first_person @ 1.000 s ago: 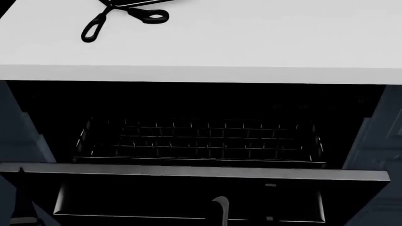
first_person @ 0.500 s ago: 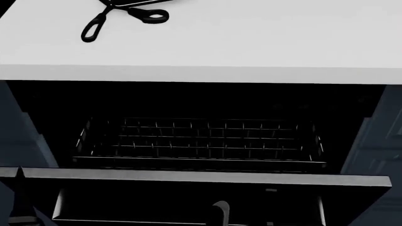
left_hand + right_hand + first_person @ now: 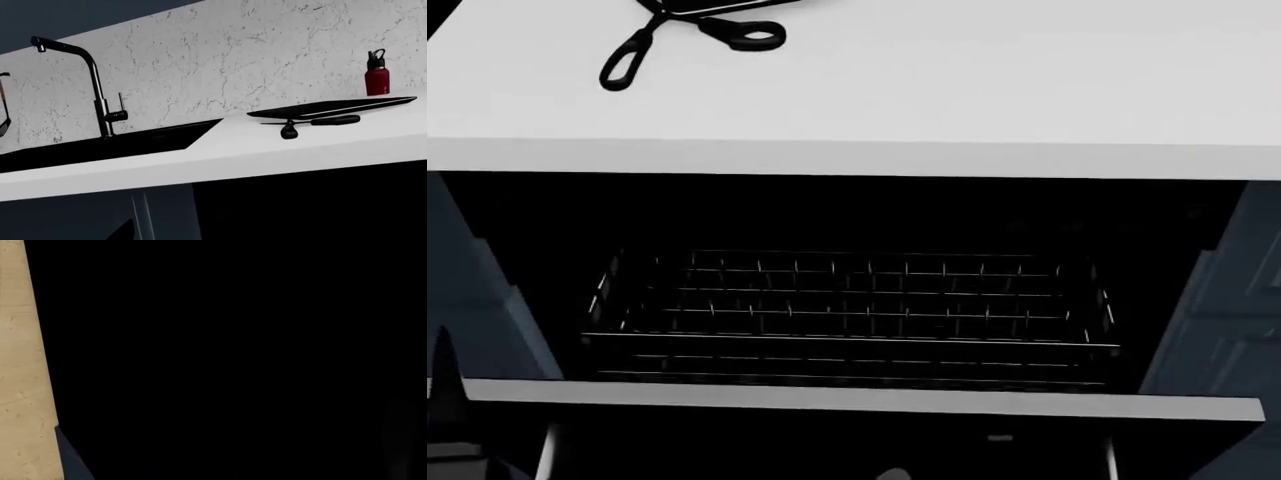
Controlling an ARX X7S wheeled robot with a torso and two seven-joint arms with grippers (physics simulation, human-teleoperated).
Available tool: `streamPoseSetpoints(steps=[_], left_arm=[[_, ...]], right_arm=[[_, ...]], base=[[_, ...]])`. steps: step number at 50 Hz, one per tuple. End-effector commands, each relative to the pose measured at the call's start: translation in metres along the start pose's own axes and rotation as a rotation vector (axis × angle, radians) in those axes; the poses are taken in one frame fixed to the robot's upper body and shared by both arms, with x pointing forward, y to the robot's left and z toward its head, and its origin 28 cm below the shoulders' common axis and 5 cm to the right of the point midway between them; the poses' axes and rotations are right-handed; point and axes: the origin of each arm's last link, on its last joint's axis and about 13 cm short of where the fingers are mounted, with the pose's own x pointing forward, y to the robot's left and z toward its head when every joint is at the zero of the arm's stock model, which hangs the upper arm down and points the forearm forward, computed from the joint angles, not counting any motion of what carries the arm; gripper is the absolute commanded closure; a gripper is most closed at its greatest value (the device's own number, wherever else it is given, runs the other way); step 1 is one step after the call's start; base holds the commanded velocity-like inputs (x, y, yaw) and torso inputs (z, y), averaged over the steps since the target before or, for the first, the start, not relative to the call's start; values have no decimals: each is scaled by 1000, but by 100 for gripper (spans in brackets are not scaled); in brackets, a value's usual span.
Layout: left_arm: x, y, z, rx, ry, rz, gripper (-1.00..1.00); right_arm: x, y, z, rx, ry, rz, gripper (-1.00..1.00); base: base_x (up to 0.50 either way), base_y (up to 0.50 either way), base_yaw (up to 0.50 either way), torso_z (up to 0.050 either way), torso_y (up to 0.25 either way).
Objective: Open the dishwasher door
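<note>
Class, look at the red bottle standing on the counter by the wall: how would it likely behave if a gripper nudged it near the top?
The red bottle stands upright, tall and narrow, so a high push would probably tip it. Its body looks round, so once down it may roll along the white counter. It appears rigid, likely metal, not squashy.

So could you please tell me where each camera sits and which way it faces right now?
Head: looks down over the counter into the open dishwasher, at the rack and door; part of an arm shows at the lower left edge.
Left wrist: low, facing the counter edge, sink, faucet and red bottle; no fingers.
Right wrist: almost all black; no fingers.
Shared: head and left wrist both show the counter.
</note>
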Motion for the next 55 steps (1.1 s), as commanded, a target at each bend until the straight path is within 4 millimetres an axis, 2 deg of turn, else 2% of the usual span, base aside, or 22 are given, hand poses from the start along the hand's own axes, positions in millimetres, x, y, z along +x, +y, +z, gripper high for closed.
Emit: streamPoseSetpoints(steps=[1,27,49,55], left_arm=[[-2,2,8,-15,-13,-22,-100],[-4,7,25,9,-63,-14,-100],[-2,12,31,25,-87,10,-100],[-5,12,32,23,-89,4,-100]], right_arm=[[-13,31,30,-19,-130,129,100],[-25,77,27,-50,-167,220,100],[-38,126,29,-95,-207,305,100],[-48,148,34,-118,-237,336,100]], base=[[0,4,6,0,-10],[2,5,8,-2,-5],[8,5,13,-7,-10],[13,6,18,-11,-13]])
